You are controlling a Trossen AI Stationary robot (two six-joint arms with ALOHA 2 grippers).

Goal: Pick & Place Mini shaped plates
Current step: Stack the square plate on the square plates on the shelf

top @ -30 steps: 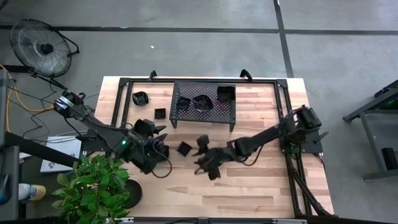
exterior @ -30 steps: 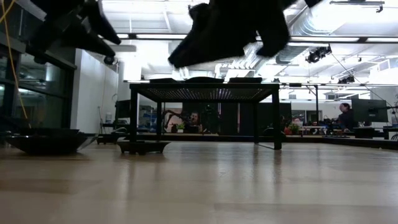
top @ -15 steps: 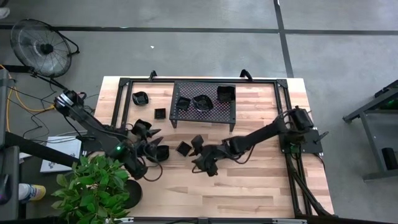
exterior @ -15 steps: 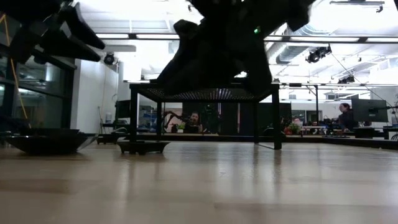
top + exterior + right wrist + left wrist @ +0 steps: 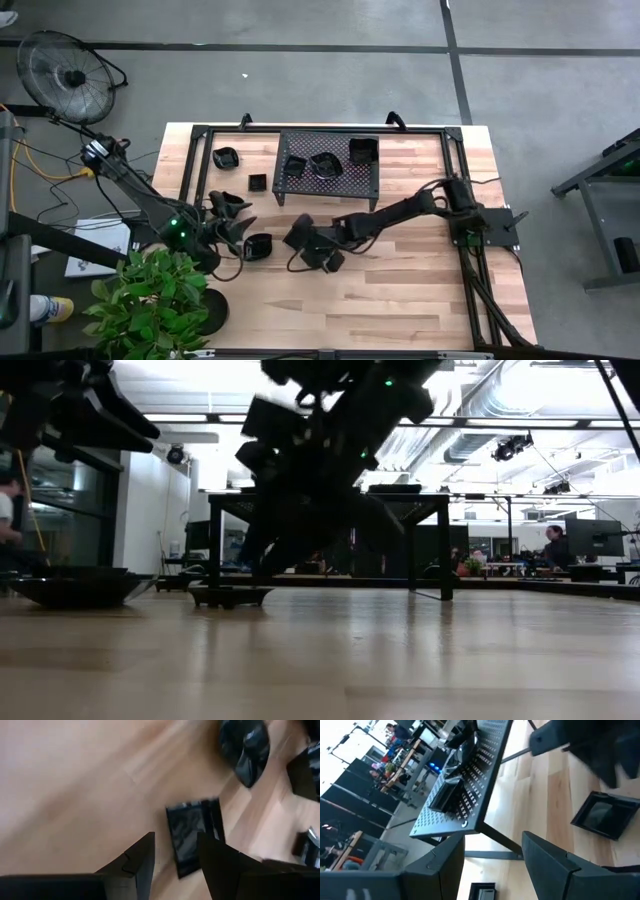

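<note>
Small glossy black plates lie about the wooden table (image 5: 400, 300). Three sit on the black mesh rack (image 5: 345, 182): a square plate (image 5: 294, 165), a rounded one (image 5: 324, 165) and another square one (image 5: 362, 150). On the wood lie a plate (image 5: 226, 157) at the far left, a small square plate (image 5: 257, 182) by the rack's leg, and a rounded plate (image 5: 258, 246). My right gripper (image 5: 175, 857) hangs open, slanting down, just short of a flat square plate (image 5: 192, 835). My left gripper (image 5: 492, 862) stands open near the left edge, pointing toward the rack (image 5: 470, 780), with nothing between its fingers.
A potted plant (image 5: 150, 295) stands at the table's near left corner, close to the left arm. A fan (image 5: 62, 65) stands on the floor beyond the far left corner. A black frame (image 5: 470, 230) runs along the table's right side. People sit in the room beyond (image 5: 555, 545).
My right gripper has gone down and toward the table's left edge, rolling as it went, and now hangs over the loose square plate. My left gripper has drawn back toward the left edge and rolled a little. No plate has moved.
</note>
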